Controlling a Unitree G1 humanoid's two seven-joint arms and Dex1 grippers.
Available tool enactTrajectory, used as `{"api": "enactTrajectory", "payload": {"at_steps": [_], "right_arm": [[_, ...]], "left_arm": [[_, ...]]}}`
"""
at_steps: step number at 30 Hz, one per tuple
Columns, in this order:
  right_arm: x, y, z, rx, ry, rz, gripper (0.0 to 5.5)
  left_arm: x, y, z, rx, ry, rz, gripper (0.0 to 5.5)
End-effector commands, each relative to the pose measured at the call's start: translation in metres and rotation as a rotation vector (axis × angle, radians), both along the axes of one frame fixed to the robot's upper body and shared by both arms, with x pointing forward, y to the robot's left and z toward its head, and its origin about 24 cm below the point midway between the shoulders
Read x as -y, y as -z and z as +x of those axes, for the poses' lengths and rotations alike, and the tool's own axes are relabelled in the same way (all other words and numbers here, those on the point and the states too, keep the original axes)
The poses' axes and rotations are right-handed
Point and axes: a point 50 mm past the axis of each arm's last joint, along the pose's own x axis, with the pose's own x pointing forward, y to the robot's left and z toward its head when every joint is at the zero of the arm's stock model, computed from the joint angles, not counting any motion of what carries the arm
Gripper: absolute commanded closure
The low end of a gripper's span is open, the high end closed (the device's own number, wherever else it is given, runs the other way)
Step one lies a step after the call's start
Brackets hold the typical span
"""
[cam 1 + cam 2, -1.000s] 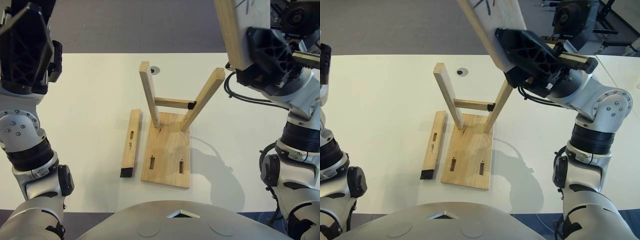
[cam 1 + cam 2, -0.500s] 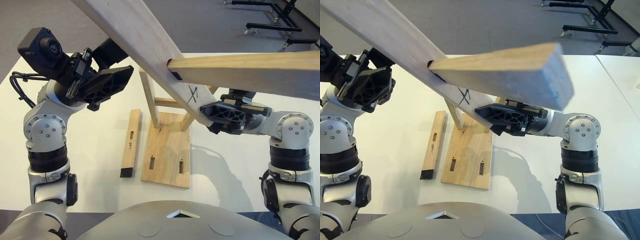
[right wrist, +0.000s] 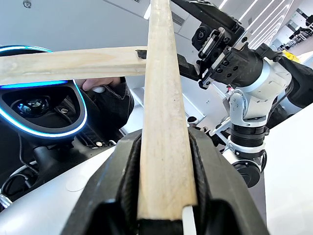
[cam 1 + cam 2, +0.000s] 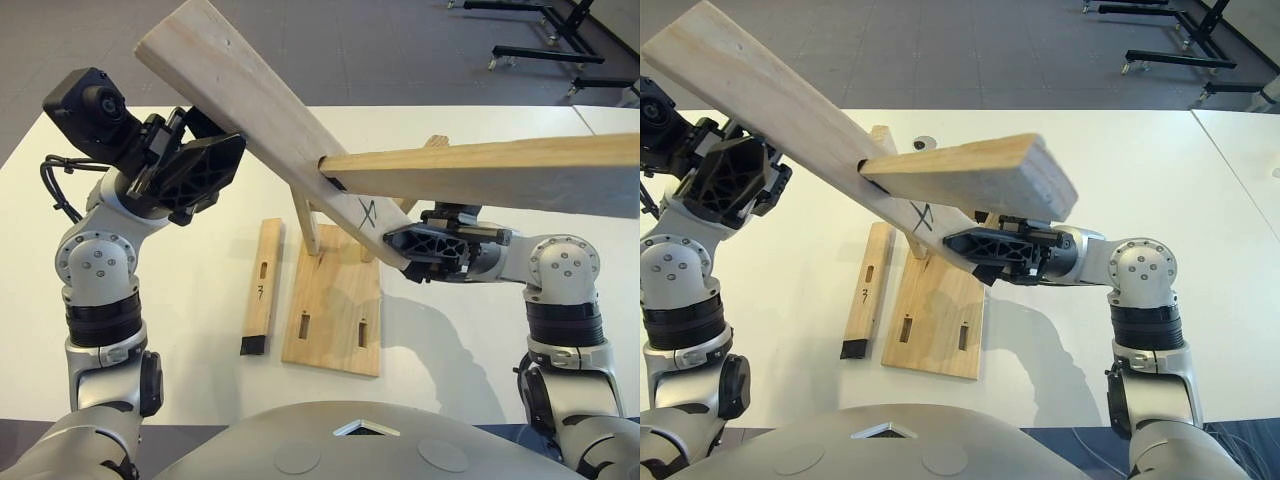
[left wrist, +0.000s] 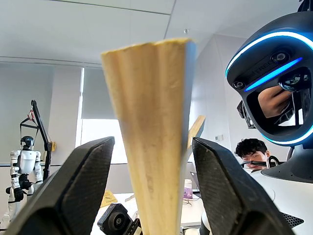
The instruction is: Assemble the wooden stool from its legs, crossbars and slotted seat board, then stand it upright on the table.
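The leg (image 4: 250, 110), crossbar (image 4: 480, 175) plugged in, hangs tilted over the seat board (image 4: 335, 320) on the worktop (image 4: 180, 300). The right pincer (image 4: 405, 245) clamps its lower end; I cannot tell the left pincer's (image 4: 190, 170) grip. Probably best to lower it slowly, keeping the joint seated.

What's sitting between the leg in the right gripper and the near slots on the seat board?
Nothing visible. The two near slots in the flat pale wooden seat board lie bare. The upright wooden leg pair stands at its far end, the loose slotted wooden leg lies left of it, both clear of the slots.
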Motion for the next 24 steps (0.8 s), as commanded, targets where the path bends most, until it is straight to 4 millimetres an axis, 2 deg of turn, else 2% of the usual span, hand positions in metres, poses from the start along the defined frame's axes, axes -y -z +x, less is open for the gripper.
{"api": "enactTrajectory", "payload": {"at_steps": [1, 7, 14, 18, 24], "right_arm": [[-0.001, 0.003, 0.004, -0.013, -0.011, -0.02, 4.38], [-0.001, 0.011, 0.005, -0.035, -0.032, -0.07, 4.38], [-0.003, 0.01, 0.004, -0.048, -0.068, -0.039, 4.38], [-0.005, 0.009, 0.003, -0.049, -0.077, -0.03, 4.38], [-0.008, 0.011, 0.005, -0.06, -0.078, -0.009, 4.38]], "left_arm": [[0.004, 0.001, 0.001, -0.01, 0.002, 0.012, 2.65], [0.006, 0.0, -0.002, -0.006, 0.033, 0.02, 2.65], [0.009, 0.0, -0.003, -0.004, 0.052, 0.028, 2.65], [0.011, 0.002, -0.003, -0.005, 0.061, 0.035, 3.31], [0.015, 0.004, -0.005, -0.004, 0.099, 0.066, 3.32]]}}
